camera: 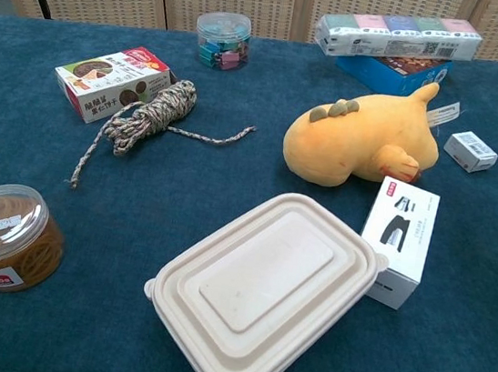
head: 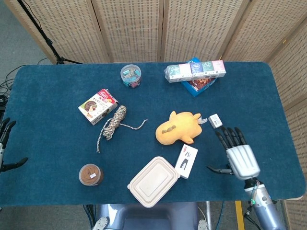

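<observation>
Right hand (head: pixel 242 160): we see it over the table, fingers spread, holding nothing. Nearest item: small white box (head: pixel 215 120), just beyond its fingertips, beside the yellow plush toy (head: pixel 178 128). Left hand (head: pixel 5 143): at the table edge far from the toy, fingers apart, empty. Risk, as we judge it: the spread fingers could knock the light box against the toy, or the thumb could catch the tall white carton (head: pixel 186 161).
</observation>
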You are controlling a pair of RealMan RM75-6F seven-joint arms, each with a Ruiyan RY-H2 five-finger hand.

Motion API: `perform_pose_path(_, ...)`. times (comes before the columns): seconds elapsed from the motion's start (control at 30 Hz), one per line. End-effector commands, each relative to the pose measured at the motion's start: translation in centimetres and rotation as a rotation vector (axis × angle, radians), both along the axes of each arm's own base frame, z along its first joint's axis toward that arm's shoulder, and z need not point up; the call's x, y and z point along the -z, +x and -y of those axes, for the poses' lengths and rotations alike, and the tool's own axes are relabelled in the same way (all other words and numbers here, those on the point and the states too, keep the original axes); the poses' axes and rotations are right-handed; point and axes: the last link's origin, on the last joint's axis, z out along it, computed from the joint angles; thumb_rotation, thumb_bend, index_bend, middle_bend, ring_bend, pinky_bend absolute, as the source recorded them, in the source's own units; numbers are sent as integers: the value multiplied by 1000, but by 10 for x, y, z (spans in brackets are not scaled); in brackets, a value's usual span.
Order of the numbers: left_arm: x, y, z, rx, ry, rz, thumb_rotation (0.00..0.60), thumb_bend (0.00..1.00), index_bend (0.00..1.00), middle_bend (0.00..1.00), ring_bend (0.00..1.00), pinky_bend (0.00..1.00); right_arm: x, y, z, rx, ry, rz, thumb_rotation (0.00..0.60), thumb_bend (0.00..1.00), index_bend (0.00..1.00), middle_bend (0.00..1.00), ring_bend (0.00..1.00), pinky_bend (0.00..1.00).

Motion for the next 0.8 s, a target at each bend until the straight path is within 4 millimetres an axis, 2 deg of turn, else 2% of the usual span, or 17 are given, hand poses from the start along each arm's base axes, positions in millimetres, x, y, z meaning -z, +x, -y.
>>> perform_pose_path(0.03, -1, 0, -2, 0, -4, 7, 600, 0, 0, 0, 0, 0, 32, 40, 25, -38, 134, 46, 13, 0, 0, 0, 0, 0)
perform_pose_path(0.17, -4, -1, -3, -3, -4, 19, 600, 0, 0, 0, 0, 0, 62, 61, 45, -67, 173, 37, 13, 0, 0, 0, 0, 0)
perform_pose_path(0.43, -6, -4, -6, -13, -15, 28, 600, 0, 0, 0, 0, 0, 107, 115, 63, -166, 204, 98, 13, 0, 0, 0, 0, 0)
perform_pose_path(0.63, -5, -4, -7, -17, -21, 28, 600, 0, 0, 0, 0, 0, 136, 137, 76, -166, 243, 189, 12, 0, 0, 0, 0, 0)
perform_pose_path(0.8, -5, -5, -6, -20, -25, 30, 600, 0, 0, 0, 0, 0, 151, 142, 88, -136, 247, 220, 12, 0, 0, 0, 0, 0)
